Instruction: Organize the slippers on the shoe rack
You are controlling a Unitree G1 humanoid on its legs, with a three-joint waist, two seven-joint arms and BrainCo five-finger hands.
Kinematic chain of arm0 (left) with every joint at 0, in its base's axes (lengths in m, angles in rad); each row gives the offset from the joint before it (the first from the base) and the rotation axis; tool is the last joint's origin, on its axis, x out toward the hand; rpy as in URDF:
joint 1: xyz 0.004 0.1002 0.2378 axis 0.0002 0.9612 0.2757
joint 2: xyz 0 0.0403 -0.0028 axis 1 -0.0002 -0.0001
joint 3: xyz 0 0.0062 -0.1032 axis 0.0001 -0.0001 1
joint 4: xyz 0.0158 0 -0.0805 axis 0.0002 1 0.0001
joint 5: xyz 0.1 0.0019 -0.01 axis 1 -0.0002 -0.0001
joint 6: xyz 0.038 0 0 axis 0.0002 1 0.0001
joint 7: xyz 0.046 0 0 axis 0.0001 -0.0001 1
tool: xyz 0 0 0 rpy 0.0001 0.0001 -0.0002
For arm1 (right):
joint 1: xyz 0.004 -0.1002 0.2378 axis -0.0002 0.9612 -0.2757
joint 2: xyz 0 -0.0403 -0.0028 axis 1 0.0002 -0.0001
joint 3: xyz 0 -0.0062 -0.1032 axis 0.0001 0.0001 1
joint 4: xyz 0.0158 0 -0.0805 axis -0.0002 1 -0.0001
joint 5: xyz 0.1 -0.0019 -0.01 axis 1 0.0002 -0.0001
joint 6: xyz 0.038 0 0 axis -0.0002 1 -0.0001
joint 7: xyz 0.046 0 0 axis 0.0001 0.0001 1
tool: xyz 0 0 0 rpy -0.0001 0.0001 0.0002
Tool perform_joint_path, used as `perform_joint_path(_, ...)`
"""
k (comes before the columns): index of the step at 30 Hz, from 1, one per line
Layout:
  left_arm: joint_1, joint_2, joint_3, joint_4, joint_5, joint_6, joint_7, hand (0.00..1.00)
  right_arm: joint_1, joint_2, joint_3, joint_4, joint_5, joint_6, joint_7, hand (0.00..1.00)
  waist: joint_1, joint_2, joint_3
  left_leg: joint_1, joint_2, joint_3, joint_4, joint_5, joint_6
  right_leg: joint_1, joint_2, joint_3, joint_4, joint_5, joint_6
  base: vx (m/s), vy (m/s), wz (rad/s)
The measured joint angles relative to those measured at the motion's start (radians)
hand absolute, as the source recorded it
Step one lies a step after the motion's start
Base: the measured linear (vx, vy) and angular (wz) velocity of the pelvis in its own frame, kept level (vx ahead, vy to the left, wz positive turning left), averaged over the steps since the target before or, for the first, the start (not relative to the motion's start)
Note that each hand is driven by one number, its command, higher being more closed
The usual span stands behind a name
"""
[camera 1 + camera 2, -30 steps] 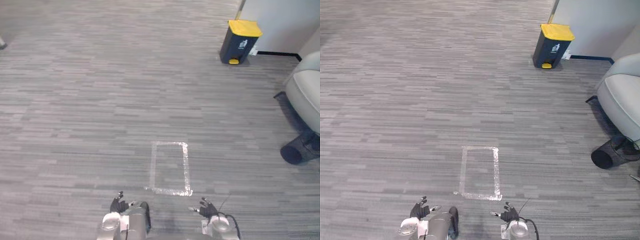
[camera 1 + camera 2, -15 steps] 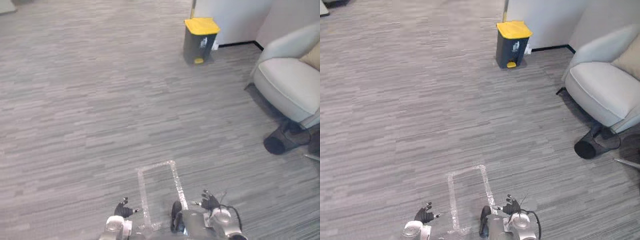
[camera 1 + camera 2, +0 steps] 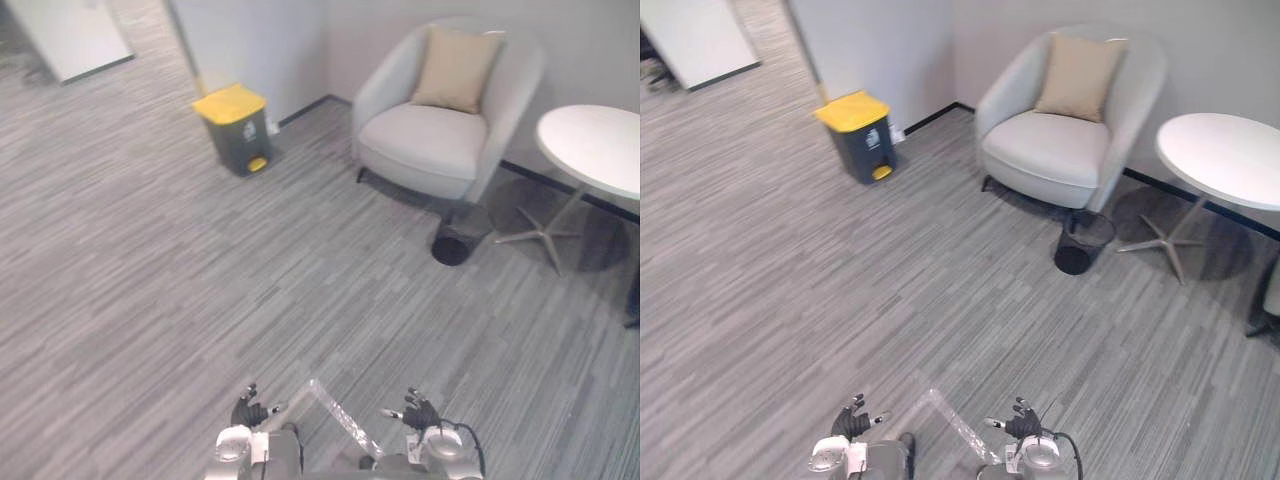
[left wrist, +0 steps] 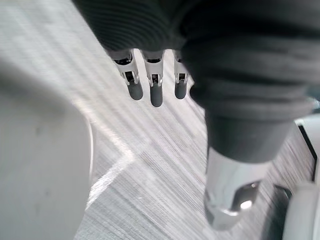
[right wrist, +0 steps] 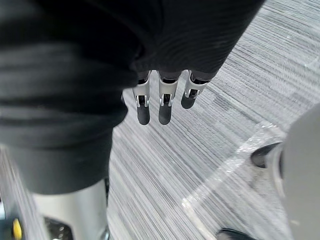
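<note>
The left hand (image 3: 248, 409) and right hand (image 3: 418, 410) are held low over the carpet (image 3: 150, 250), fingers straight, nothing gripped. Searching is judged underway: slippers and rack must next be located.

The left hand (image 3: 248, 409) and right hand (image 3: 417, 410) each wear a dark ribbed cover over silver fingers (image 4: 156, 94) with dark tips.

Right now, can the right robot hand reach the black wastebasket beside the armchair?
Probably not. The right robot hand hangs open and low; the wastebasket stands far ahead across carpet. Nothing blocks it, only distance.
</note>
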Motion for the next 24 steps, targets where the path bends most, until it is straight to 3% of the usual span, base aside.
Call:
perform_joint_path(2, 0.002, 0.031, -0.002, 0.001, 0.001, 0.003, -0.001, 0.00, 0.027, 0.036, 0.000, -0.008, 0.000, -0.005, 0.002, 0.00, 0.007, -0.062, -0.029, 0.027, -0.042, 0.070, -0.036, -0.015, 0.021, -0.027, -0.058, 0.009, 0.016, -0.023, 0.020, 0.17, 0.311, -0.75)
perform_joint_path(3, 0.003, 0.034, -0.002, 0.001, 0.001, 0.004, -0.001, 0.00, 0.033, 0.040, 0.000, -0.009, 0.001, -0.005, 0.002, 0.00, 0.007, -0.073, -0.036, 0.035, -0.052, 0.084, -0.046, -0.017, 0.030, -0.027, -0.070, 0.008, 0.017, -0.025, 0.023, 0.14, 0.258, -0.52)
perform_joint_path(7, 0.003, 0.039, -0.014, 0.012, 0.002, 0.007, -0.005, 0.00, 0.039, 0.038, -0.005, -0.006, 0.004, -0.005, 0.004, 0.00, 0.009, -0.081, -0.039, 0.114, -0.076, 0.181, -0.108, -0.020, 0.069, -0.047, -0.101, 0.014, 0.063, -0.029, 0.032, 0.12, 0.186, -0.64)
perform_joint_path(8, 0.004, 0.041, -0.025, 0.018, 0.001, 0.008, -0.005, 0.00, 0.027, 0.038, 0.002, 0.000, 0.005, -0.004, 0.004, 0.00, 0.012, -0.076, -0.046, 0.136, -0.063, 0.248, -0.143, -0.014, 0.077, -0.093, -0.118, -0.119, 0.080, -0.009, 0.065, 0.08, 0.084, -1.08)
perform_joint_path(9, 0.004, 0.043, -0.033, 0.019, 0.001, 0.009, -0.004, 0.00, 0.023, 0.038, 0.005, 0.003, 0.005, -0.004, 0.004, 0.00, 0.013, -0.074, -0.047, 0.138, -0.060, 0.264, -0.150, -0.011, 0.079, -0.103, -0.129, -0.178, 0.082, -0.004, 0.069, 0.07, 0.052, -0.98)
perform_joint_path(12, -0.013, 0.050, -0.081, 0.039, 0.000, 0.023, -0.004, 0.00, -0.005, 0.027, 0.012, 0.027, 0.002, -0.005, 0.003, 0.00, 0.005, -0.058, -0.039, 0.155, -0.057, 0.317, -0.174, -0.009, 0.081, -0.130, -0.197, -0.560, 0.074, 0.010, 0.042, 0.06, 0.008, -0.55)
perform_joint_path(13, -0.022, 0.049, -0.092, 0.050, 0.000, 0.025, -0.006, 0.00, -0.014, 0.016, 0.012, 0.032, 0.002, -0.007, 0.003, 0.00, -0.006, -0.046, -0.033, 0.179, -0.056, 0.320, -0.186, -0.009, 0.081, -0.111, -0.197, -0.592, 0.064, 0.012, 0.037, 0.10, -0.009, -0.25)
perform_joint_path(17, -0.026, 0.036, -0.118, 0.054, 0.001, 0.024, -0.008, 0.00, -0.021, -0.008, 0.009, 0.071, 0.000, -0.009, 0.001, 0.00, -0.017, -0.038, -0.034, 0.192, -0.035, 0.329, -0.157, -0.016, 0.062, -0.056, -0.164, -0.573, -0.034, 0.039, 0.018, 0.06, -0.024, -0.17)
perform_joint_path(19, -0.038, 0.040, -0.109, 0.053, 0.001, 0.025, -0.009, 0.00, -0.029, -0.013, 0.008, 0.081, 0.000, -0.008, 0.000, 0.00, -0.009, -0.039, -0.017, 0.123, 0.011, 0.338, 0.002, -0.045, 0.033, -0.034, -0.137, -0.554, -0.094, 0.077, 0.006, 0.05, -0.076, -0.44)
perform_joint_path(21, -0.042, 0.046, -0.100, 0.053, 0.002, 0.025, -0.010, 0.00, -0.027, -0.017, -0.002, 0.082, 0.000, -0.008, 0.000, 0.00, 0.001, -0.033, -0.003, 0.094, 0.048, 0.335, 0.142, -0.054, 0.037, -0.001, -0.109, -0.504, -0.133, 0.097, -0.004, 0.04, -0.065, -0.78)
perform_joint_path(23, -0.037, 0.043, -0.075, 0.053, 0.001, 0.024, -0.009, 0.00, -0.022, -0.026, -0.005, 0.083, 0.001, -0.007, -0.002, 0.00, 0.012, -0.026, 0.006, 0.058, 0.055, 0.278, 0.255, -0.055, 0.047, 0.012, -0.099, -0.432, -0.135, 0.100, -0.007, 0.06, 0.017, -0.96)
perform_joint_path(24, -0.035, 0.037, -0.070, 0.053, 0.001, 0.024, -0.008, 0.00, -0.025, -0.036, -0.006, 0.083, 0.001, -0.006, -0.004, 0.00, 0.013, -0.018, 0.002, 0.062, 0.040, 0.218, 0.233, -0.090, 0.041, 0.004, -0.097, -0.403, -0.132, 0.101, -0.006, 0.05, 0.103, -0.85)
